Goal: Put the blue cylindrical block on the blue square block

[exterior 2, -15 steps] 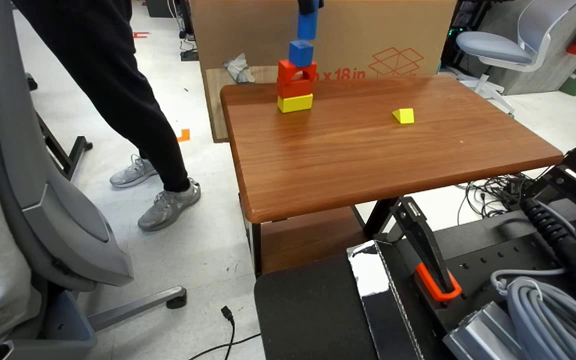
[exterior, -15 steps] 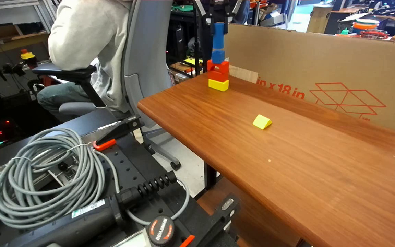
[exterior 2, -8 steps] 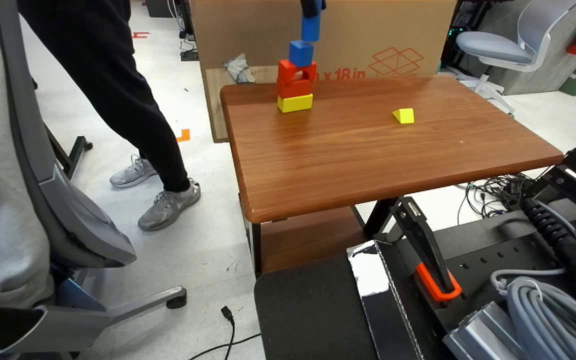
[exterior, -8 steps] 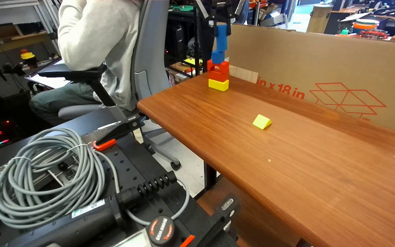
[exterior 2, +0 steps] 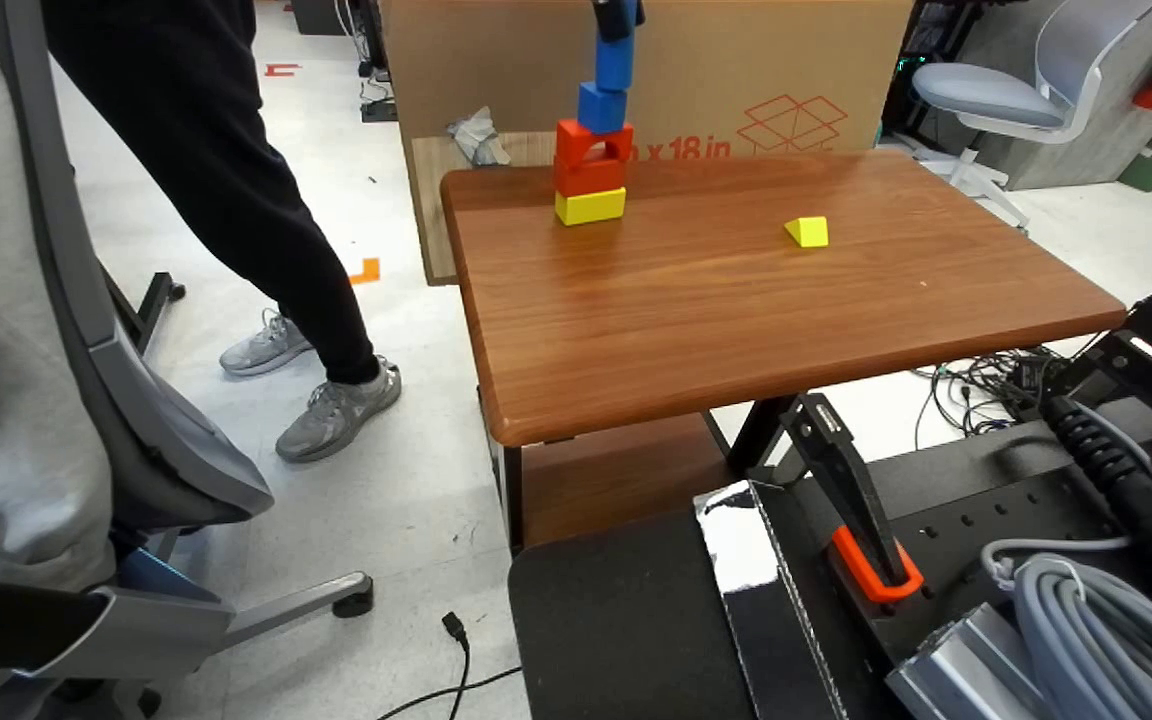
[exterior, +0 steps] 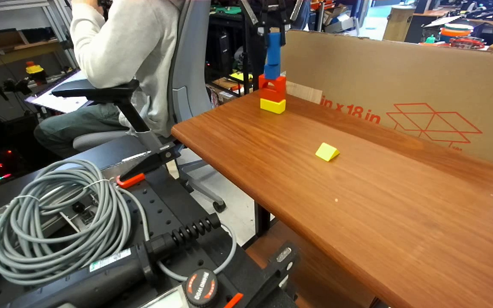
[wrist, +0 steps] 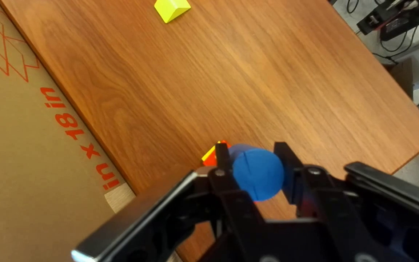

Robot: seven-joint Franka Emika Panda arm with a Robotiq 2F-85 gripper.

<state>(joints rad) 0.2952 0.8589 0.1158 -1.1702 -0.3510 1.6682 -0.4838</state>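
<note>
Blue cylindrical block (exterior 2: 614, 62), upright, grasped by end effector (wrist: 253, 156), over blue square block (exterior 2: 600, 113), contact unclear; lowest yellow block (exterior 2: 591, 207) near far corner of counter (exterior 2: 716, 320).

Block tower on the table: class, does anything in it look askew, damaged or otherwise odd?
The blue cylindrical block, held in the end effector above the blue square block, looks off-centre: in an exterior view its right side juts past that block's right edge. Whether its base touches is hard to tell. No damage shows.
</note>
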